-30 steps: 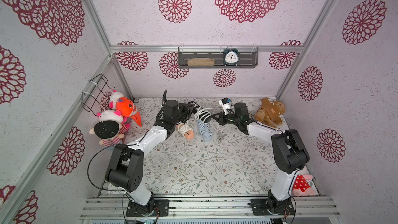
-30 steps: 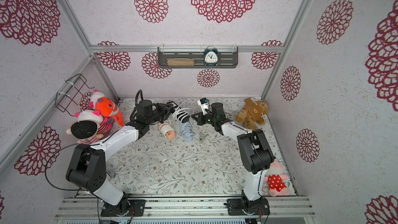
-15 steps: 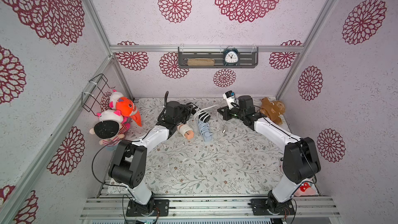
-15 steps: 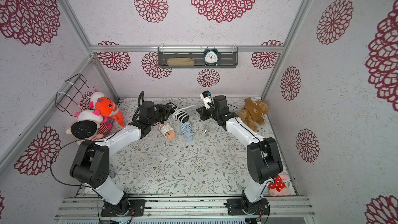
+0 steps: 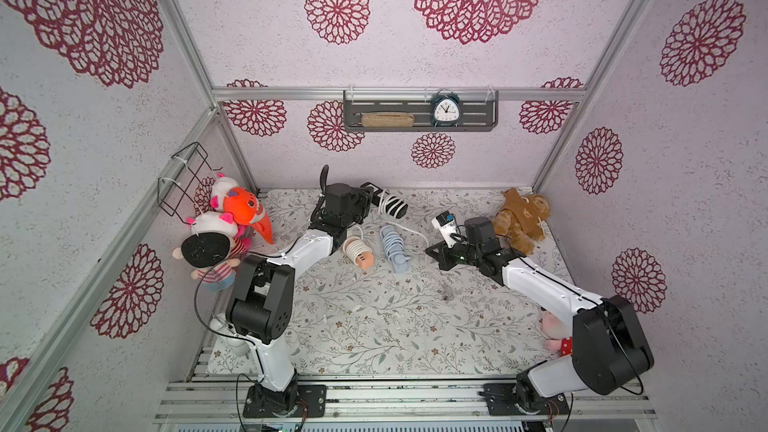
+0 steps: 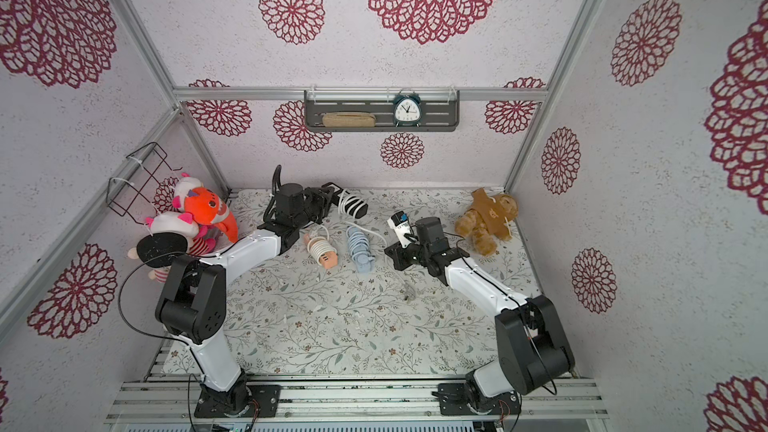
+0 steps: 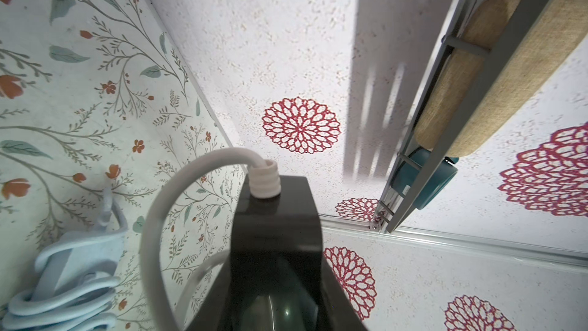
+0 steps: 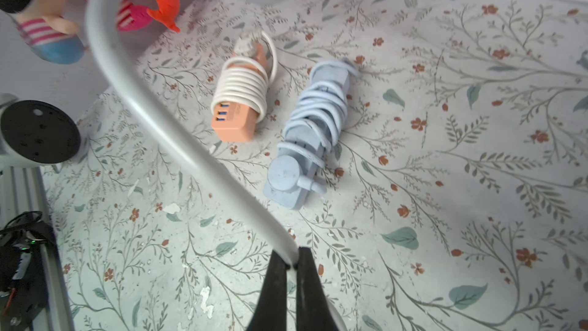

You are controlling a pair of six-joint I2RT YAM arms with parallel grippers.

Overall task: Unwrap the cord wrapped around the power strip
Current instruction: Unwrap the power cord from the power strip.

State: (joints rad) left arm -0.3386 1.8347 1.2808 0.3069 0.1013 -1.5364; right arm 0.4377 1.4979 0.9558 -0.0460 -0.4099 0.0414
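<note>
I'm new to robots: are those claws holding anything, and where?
Left gripper: black plastic power strip, gripped at one end. Right gripper: its thick white cord, pinched on the unwound stretch.

bright, even light; wrist views perhaps blurred.

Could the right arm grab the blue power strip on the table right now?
Probably not yet. The blue strip lies close to the right gripper with bare table between, but its jaws are shut on the white cord, so it would have to let go first.
</note>
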